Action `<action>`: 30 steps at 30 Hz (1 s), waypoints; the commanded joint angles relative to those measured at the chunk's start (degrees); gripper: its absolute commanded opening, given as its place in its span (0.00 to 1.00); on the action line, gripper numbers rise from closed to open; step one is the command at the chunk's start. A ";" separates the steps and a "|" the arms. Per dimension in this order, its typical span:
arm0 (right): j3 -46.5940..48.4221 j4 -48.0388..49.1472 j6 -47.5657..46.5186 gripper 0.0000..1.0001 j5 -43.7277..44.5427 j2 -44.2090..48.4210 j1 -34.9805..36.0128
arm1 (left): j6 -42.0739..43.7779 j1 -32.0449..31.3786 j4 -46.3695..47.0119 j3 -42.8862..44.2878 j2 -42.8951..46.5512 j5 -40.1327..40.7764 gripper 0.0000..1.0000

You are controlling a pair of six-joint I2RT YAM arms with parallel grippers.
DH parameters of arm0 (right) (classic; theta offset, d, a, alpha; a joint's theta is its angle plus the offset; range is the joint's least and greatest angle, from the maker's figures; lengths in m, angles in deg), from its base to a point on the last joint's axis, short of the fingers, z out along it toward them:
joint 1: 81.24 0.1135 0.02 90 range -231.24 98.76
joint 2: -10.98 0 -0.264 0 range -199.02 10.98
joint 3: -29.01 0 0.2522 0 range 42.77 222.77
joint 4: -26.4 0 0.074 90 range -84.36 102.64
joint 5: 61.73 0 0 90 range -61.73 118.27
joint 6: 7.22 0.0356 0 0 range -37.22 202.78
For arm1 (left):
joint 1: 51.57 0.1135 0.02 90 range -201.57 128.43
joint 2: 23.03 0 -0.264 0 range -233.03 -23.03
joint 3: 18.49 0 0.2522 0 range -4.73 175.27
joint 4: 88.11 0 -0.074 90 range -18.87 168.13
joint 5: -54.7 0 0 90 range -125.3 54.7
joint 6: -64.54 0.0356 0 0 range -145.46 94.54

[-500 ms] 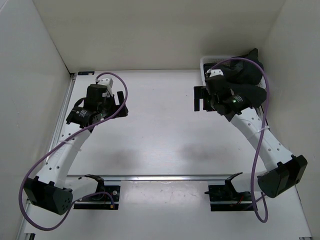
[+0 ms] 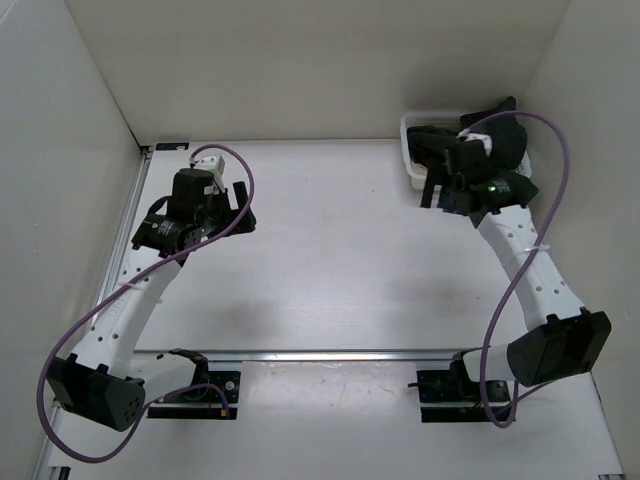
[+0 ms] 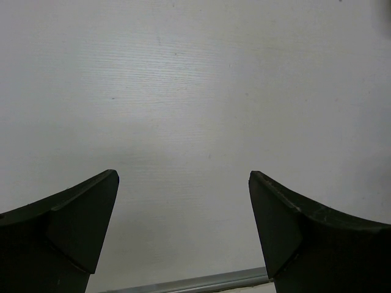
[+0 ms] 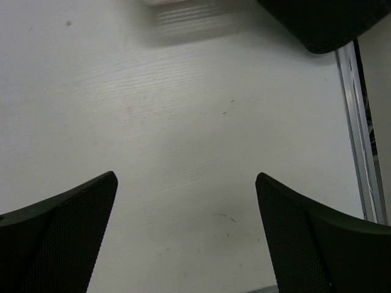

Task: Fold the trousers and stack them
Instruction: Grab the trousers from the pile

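The black trousers (image 2: 505, 140) lie bunched in a white basket (image 2: 408, 140) at the table's far right corner. A dark fold of them (image 4: 324, 21) shows at the top right of the right wrist view, hanging past the basket's ribbed wall (image 4: 183, 12). My right gripper (image 2: 428, 170) is open and empty, hovering at the basket's near left side (image 4: 186, 232), above bare table. My left gripper (image 2: 243, 208) is open and empty over the left part of the table (image 3: 183, 232), far from the trousers.
White walls close in the table at the back and on both sides. A metal rail (image 2: 320, 353) runs across the near edge, and another rail (image 4: 360, 122) runs along the right side. A purple cable loops over each arm.
My right arm has swung right and back towards the basket, and its gripper now sits against the basket's near left side. The left arm has not moved.
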 commanded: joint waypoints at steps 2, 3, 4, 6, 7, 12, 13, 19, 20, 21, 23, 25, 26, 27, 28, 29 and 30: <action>5.98 3.43 0.01 0.95 -12.19 -2.27 -14.23 | -1.58 -0.13 1.32 -1.35 0.48 2.59 1.00; 7.30 4.57 0.01 0.92 -14.25 -3.51 -16.17 | -1.59 -0.13 1.33 -1.36 0.48 3.12 1.00; 11.06 4.58 0.71 0.86 -15.31 -5.26 -18.63 | -2.20 -0.13 1.94 -1.36 -0.13 3.65 1.00; 16.78 3.27 1.51 0.83 -15.32 -12.89 -20.31 | -3.34 -0.66 1.94 -1.36 -0.75 4.18 1.00; 23.77 1.17 1.51 0.83 -15.93 -16.06 -22.06 | -3.35 -0.66 1.94 -1.36 -1.36 4.18 1.00; 47.70 -5.08 1.33 1.00 -20.16 -39.08 -25.41 | -3.35 -0.66 1.94 -0.04 -3.21 4.78 1.00; 51.22 -5.87 1.33 1.00 -21.03 -44.33 -25.94 | -4.48 -0.66 1.94 -0.04 -3.21 5.75 1.00; 60.49 -2.47 5.55 1.00 -27.44 -54.39 -29.54 | -6.69 -0.66 1.94 0.49 -2.51 9.01 1.00; 59.79 1.11 6.07 1.00 -28.41 -55.10 -29.55 | -6.69 -0.66 1.94 0.49 -3.12 9.01 1.00; 59.79 2.89 6.60 1.00 -29.90 -56.42 -29.55 | -6.69 -0.66 1.94 0.49 -3.13 9.01 1.00; 59.79 6.58 6.61 0.94 -31.83 -57.65 -29.55 | -7.22 -0.66 1.94 0.49 -4.26 9.01 1.00; 59.79 10.28 6.61 0.81 -32.55 -58.97 -29.55 | -7.22 -0.66 1.94 0.49 -4.88 8.49 1.00; 60.48 11.16 6.61 0.76 -33.42 -58.98 -29.55 | -7.91 -0.66 1.94 0.49 -4.88 8.49 1.00; 60.49 13.00 6.61 0.69 -33.43 -59.59 -29.55 | -7.92 -0.66 1.94 0.49 -4.88 7.96 1.00; 60.49 13.62 6.61 0.62 -34.04 -60.11 -29.55 | -8.53 -0.66 1.94 -0.03 -4.88 7.96 1.00; 61.18 14.15 6.61 0.58 -34.04 -60.12 -29.55 | -8.53 -0.66 1.94 -0.04 -5.41 7.96 1.00; 61.19 14.16 6.61 0.58 -34.04 -60.64 -29.55 | -8.53 -1.18 1.94 -0.04 -5.41 7.96 1.00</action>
